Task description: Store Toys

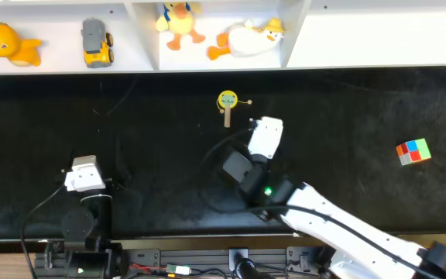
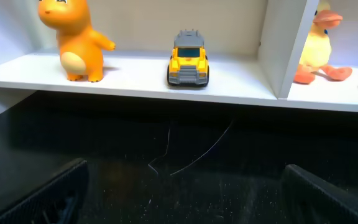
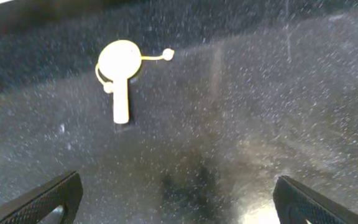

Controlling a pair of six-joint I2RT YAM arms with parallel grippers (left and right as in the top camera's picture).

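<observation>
The right claw [image 1: 266, 125] hangs over the middle of the black tabletop [image 1: 347, 108], its two fingers spread wide and holding nothing. A small hand drum toy [image 1: 228, 104] lies flat on the surface just ahead of it and a little toward the left arm's side. The drum has a round yellow head, a pale handle and a bead on a string, and it rests near the front edge of the white shelf [image 1: 362, 31] but apart from it. The left claw [image 1: 83, 169] is raised on its own side of the tabletop and faces the shelf, its fingers likewise wide apart and holding nothing. On the shelf, the left compartment holds an orange toy figure [image 1: 10, 44] and a yellow toy truck [image 1: 97, 43], which stand apart from each other. The middle compartment holds a yellow plush duck [image 1: 179, 23], with a white plush duck [image 1: 246, 39] on its side beside it. A multicoloured cube [image 1: 413, 151] sits alone on the tabletop at the far right, well apart from both arms and from the drum.
</observation>
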